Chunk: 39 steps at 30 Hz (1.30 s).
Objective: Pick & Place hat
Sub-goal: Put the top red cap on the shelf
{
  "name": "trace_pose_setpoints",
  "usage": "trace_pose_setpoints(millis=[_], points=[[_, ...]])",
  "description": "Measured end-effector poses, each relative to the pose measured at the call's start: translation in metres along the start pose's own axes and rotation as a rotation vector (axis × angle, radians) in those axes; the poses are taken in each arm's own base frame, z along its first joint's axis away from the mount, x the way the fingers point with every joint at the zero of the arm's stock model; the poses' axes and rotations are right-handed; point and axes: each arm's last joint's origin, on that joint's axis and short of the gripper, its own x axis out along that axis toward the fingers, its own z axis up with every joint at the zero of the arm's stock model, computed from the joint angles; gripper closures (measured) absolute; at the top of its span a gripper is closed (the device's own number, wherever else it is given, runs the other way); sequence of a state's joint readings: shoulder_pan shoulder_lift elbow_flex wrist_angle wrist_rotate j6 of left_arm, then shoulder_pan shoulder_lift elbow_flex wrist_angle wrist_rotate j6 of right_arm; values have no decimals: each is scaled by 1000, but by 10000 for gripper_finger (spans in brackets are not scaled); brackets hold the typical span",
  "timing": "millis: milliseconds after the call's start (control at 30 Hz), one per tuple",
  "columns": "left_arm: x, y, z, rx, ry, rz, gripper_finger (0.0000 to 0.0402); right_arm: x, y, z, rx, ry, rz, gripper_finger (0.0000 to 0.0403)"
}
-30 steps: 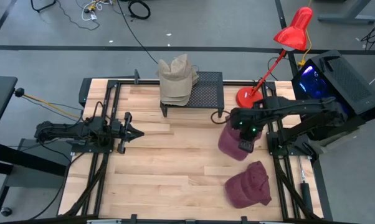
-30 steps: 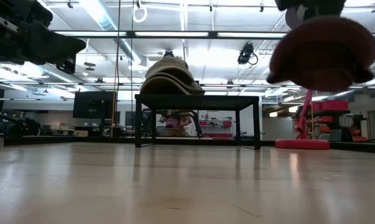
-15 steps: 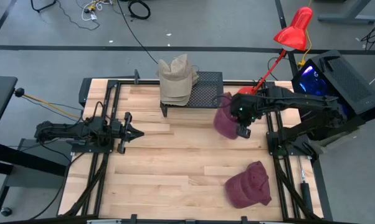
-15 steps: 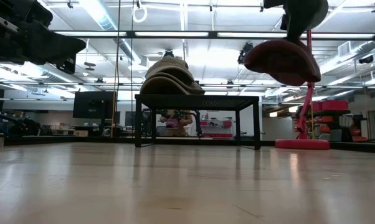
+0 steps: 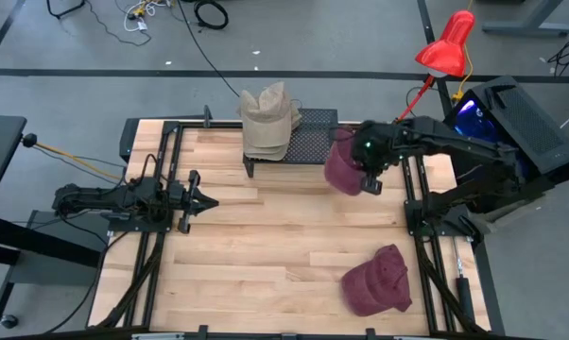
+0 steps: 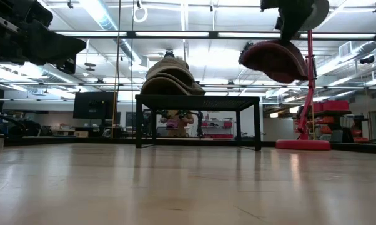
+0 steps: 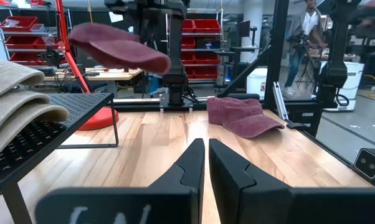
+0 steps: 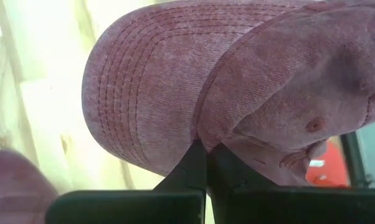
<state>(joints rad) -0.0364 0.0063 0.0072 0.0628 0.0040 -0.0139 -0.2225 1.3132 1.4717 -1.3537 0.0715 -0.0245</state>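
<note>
We see the table [image 5: 266,246] w/ a black rack [image 5: 308,140] at its far edge; tan hats [image 5: 268,121] are stacked on the rack's left part. R gripper [image 5: 370,184] is up in the air just off the rack's right end, fingers pinched tight on a maroon hat [image 5: 341,168] that hangs below it, clear of the wood. Second maroon hat [image 5: 377,280] lies near the front right. L gripper [image 5: 207,200] rests low at left, nearly closed, holding nothing.

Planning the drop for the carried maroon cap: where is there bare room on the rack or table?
The black mesh rack is bare right of the tan caps. Open wood lies between the left tool and the second maroon cap. The rack's left end is crowded.
</note>
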Motion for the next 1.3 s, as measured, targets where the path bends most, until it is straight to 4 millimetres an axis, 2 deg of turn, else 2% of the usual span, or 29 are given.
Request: trace_pose_setpoints(millis=[233, 700, 833, 1033, 1300], points=[[0, 0, 0, 0, 0, -1, 372, -22, -20, 6, 10, -78, -65, 403], [0, 0, 0, 0, -1, 0, 372, -20, -40, 4, -143, -44, -148, 403], [0, 0, 0, 0, 0, -1, 372, -13, -47, 10, -214, -24, -157, 403], [0, 0, 0, 0, 0, 0, 372, 7, -57, 23, -421, 26, -157, 403], [0, 0, 0, 0, 0, 0, 372, 34, -73, 43, -432, 6, -179, 403]])
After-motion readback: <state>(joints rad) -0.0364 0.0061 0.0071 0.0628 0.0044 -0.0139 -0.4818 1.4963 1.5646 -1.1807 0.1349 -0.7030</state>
